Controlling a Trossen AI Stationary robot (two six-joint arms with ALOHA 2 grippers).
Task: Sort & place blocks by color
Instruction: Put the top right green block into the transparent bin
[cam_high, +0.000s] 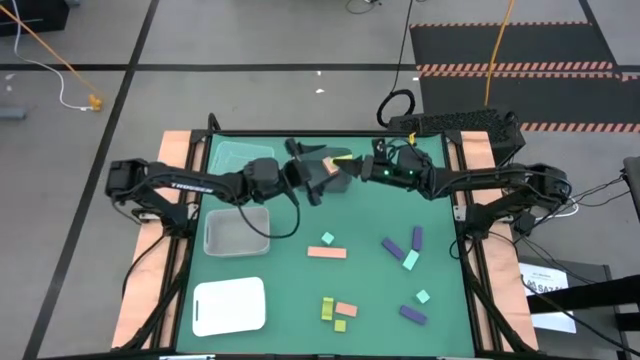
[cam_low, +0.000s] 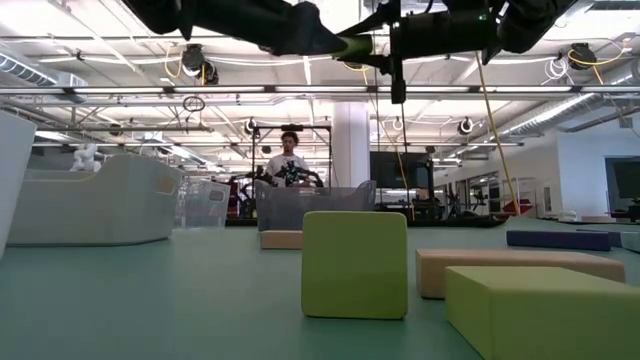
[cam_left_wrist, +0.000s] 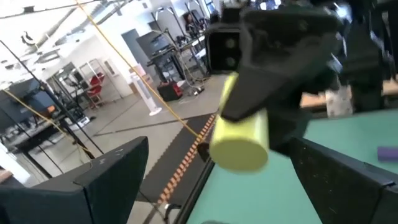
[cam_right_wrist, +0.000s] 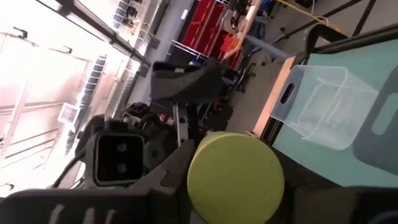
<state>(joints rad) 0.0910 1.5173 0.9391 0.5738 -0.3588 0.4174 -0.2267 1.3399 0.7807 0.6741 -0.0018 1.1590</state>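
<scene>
My right gripper (cam_high: 352, 163) is shut on a yellow-green block (cam_left_wrist: 239, 140) with a round end, high over the table's far middle. My left gripper (cam_high: 318, 180) faces it, open, its fingers (cam_left_wrist: 112, 180) standing just short of the block's free end and touching nothing. In the low view both grippers meet at the top, with the yellow-green block (cam_low: 352, 45) between them. Several other blocks lie flat on the green mat: teal (cam_high: 327, 238), salmon (cam_high: 327, 252), purple (cam_high: 392, 246) and yellow-green (cam_high: 327, 307). My right gripper pinches the yellow-green block between its two fingers (cam_left_wrist: 273, 87), coming level from the table's right side. The block's round free end (cam_right_wrist: 236, 177) sticks out past the fingertips toward my left gripper. The block is lifted well clear of the table.
Two bins stand on the left, a clear one far (cam_high: 240, 155) and a light-grey one nearer (cam_high: 237, 230). A dark bin (cam_high: 330, 185) sits under the grippers. A white tray (cam_high: 230, 305) lies at the near left. A person (cam_low: 288, 160) stands in the room beyond the table.
</scene>
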